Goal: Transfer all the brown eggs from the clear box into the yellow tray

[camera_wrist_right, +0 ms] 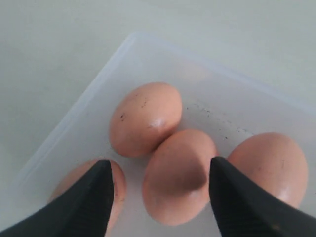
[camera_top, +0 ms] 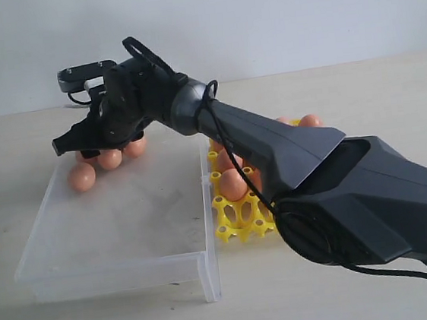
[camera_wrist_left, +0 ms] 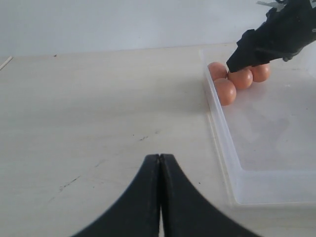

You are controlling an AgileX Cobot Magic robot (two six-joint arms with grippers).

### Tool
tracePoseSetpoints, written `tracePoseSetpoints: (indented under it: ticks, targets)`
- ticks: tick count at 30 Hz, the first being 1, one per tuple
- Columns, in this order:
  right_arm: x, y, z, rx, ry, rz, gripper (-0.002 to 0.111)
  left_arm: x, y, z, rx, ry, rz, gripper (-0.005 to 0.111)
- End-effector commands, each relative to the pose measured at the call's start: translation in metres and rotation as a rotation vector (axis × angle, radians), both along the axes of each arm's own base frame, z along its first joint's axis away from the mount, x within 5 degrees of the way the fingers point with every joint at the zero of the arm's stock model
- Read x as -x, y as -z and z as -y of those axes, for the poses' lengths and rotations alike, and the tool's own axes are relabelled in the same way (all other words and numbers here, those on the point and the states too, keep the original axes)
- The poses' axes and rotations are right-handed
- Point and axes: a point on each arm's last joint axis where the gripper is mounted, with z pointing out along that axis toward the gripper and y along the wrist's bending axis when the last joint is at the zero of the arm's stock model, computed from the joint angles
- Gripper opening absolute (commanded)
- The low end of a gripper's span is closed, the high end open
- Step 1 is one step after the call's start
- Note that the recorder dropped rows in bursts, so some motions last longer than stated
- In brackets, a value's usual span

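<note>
The right gripper (camera_wrist_right: 159, 164) hangs over the far left corner of the box (camera_top: 126, 272), jaws wide apart and holding nothing. One egg (camera_wrist_right: 178, 177) lies between its fingers (camera_wrist_right: 86, 202), close against one finger and clear of the other. Whether that finger touches it cannot be told.

Four eggs sit in the box, bunched in that corner and close to one another: the one between the fingers, one (camera_wrist_right: 145, 118) beyond it against the wall, one (camera_wrist_right: 271, 165) outside one finger, and one (camera_wrist_right: 79, 185) partly under the other. The rest of the box floor is bare.

The tray (camera_top: 239, 220) stands just beside the box on its right, touching or nearly so. At least four eggs show in its cups, among them one (camera_top: 233, 184) near the box; the right arm (camera_top: 289, 152) crosses over the tray and hides the rest, so no full count is possible.

The left gripper (camera_wrist_left: 160, 158) is closed, jaws pressed together on nothing, above the table (camera_wrist_left: 74, 123) left of the box.
</note>
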Motion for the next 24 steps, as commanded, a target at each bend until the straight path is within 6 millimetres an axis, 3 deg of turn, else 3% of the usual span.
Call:
tracePoseSetpoints:
  ticks: [1,10,12,17,24]
  targets:
    - [-0.007,0.008,0.004,0.026,0.003,0.045,0.057,0.000,-0.002,0.000,-0.002,0.007,0.015,0.000]
    - [-0.006,0.028,0.003,0.028,0.006,0.006,0.055,0.000,-0.002,0.000,-0.002,0.007,0.015,0.000]
    - [-0.007,0.026,0.004,0.037,0.005,0.018,0.045,0.000,-0.002,0.000,-0.002,0.007,0.015,0.000]
    - [-0.008,0.014,0.006,0.066,-0.014,0.069,0.000,0.000,-0.002,0.000,-0.002,0.007,0.015,0.000]
    - [0.000,-0.007,0.004,0.079,-0.110,0.047,0.000,0.000,-0.002,0.000,-0.002,0.007,0.015,0.000]
